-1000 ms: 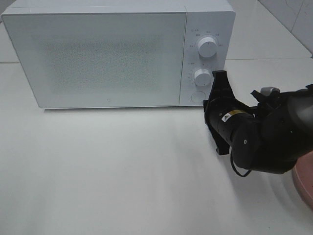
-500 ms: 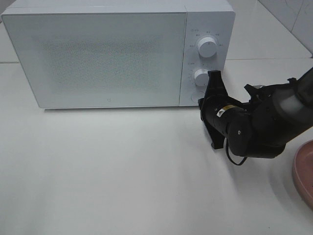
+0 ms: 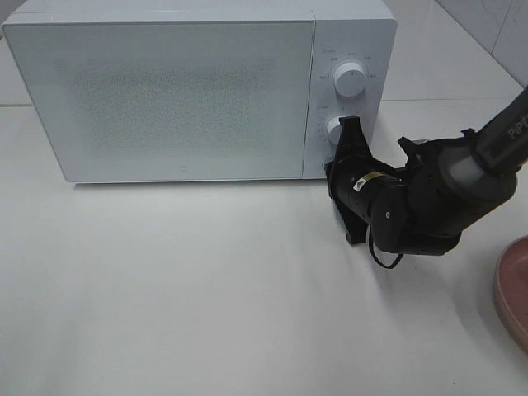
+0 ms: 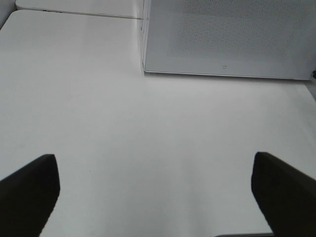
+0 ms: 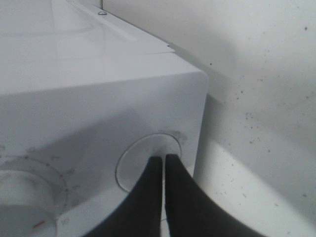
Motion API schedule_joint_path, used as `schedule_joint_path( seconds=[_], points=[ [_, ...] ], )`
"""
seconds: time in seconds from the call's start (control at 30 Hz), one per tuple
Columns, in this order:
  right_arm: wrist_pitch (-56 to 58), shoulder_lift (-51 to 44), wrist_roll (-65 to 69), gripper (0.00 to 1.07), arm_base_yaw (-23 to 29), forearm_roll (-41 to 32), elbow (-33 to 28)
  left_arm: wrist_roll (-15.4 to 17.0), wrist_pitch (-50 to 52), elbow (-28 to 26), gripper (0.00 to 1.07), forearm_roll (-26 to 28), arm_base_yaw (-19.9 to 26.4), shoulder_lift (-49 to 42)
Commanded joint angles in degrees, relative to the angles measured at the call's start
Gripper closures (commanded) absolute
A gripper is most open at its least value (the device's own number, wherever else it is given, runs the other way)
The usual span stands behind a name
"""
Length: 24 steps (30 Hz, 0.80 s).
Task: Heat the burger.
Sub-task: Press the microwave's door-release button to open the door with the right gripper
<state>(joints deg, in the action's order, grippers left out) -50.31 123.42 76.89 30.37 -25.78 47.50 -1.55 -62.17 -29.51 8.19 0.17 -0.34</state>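
The burger is out of view. The white microwave (image 3: 181, 91) stands at the back of the table with its door closed. My right gripper (image 3: 340, 157) is shut and rests against the bottom of the microwave's control panel, below the lower dial (image 3: 333, 128). In the right wrist view its joined fingertips (image 5: 163, 159) touch the round button (image 5: 140, 160) beside the lower dial (image 5: 24, 192). My left gripper (image 4: 153, 160) is open and empty above the bare table, facing the microwave's front (image 4: 232, 39). It does not show in the exterior view.
A pink round plate (image 3: 513, 289) lies at the right edge of the table, partly cut off. The upper dial (image 3: 350, 78) sits above the lower one. The white tabletop (image 3: 181, 280) lies in front of the microwave.
My right arm has moved left and toward the microwave, bringing the shut gripper onto the bottom of the control panel. More of the pink plate shows behind it.
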Motion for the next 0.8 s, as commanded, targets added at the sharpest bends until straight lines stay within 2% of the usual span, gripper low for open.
schedule_joint_path(
  seconds=[0.03,0.23,0.4,0.8],
  points=[
    [-0.46,0.11,0.23,1.07,-0.29,-0.63,0.8,-0.11,0.8,0.0,0.09,-0.06,-0.29,-1.03],
    [-2.81,0.23,-0.8,1.07,-0.29,-3.44,0.8,-0.11,0.8,0.0,0.09,-0.06,-0.29,-1.03],
    [-6.47,0.23,-0.8,1.07,-0.29,-3.09,0.8,-0.11,0.8,0.0,0.09,-0.06,-0.29,-1.03],
    [-7.51,0.23,-0.8,1.07,-0.29,-2.58,2.46,-0.11,0.8,0.0,0.09,-0.06,-0.29,-1.03]
  ],
)
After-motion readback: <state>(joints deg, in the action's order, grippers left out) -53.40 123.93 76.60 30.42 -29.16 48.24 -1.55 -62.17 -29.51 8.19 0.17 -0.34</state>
